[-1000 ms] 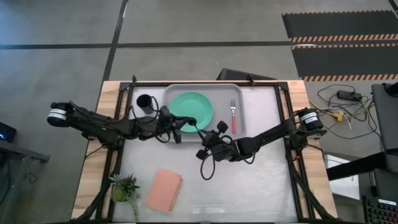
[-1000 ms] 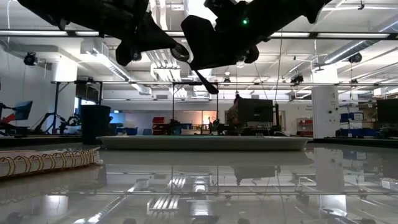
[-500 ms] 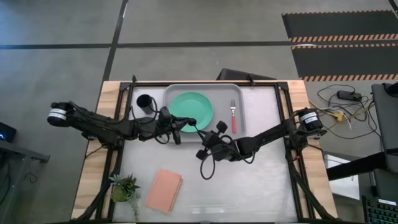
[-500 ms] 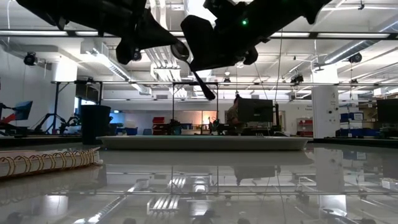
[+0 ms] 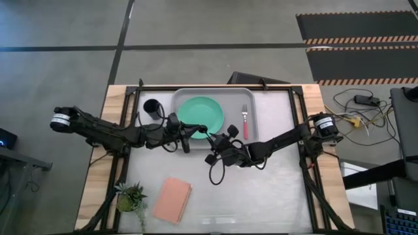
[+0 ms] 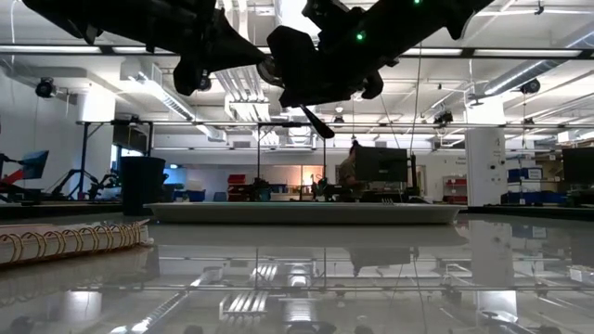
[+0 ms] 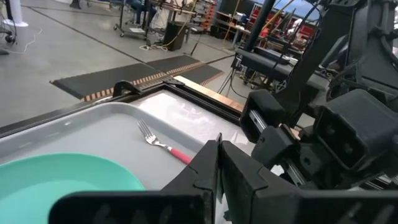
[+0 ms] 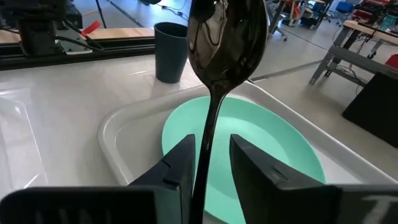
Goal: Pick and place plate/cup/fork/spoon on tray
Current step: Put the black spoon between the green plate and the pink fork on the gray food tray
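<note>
Fingers of the right gripper [image 8: 208, 180] are parted around the spoon's handle, bowl pointing ahead toward the tray [image 5: 185, 95]. You carry it above the tray's near edge; the plate [image 5: 201, 112] lies straight ahead, the fork [image 5: 245, 121] at the tray's right side. Note the left gripper [image 5: 186, 136], closed on the spoon's bowl end, crowds that edge; the cup [image 5: 152, 107] stands outside the tray's left rim.

The right hand [image 5: 212, 145], parted around the spoon's handle, has barely moved.
</note>
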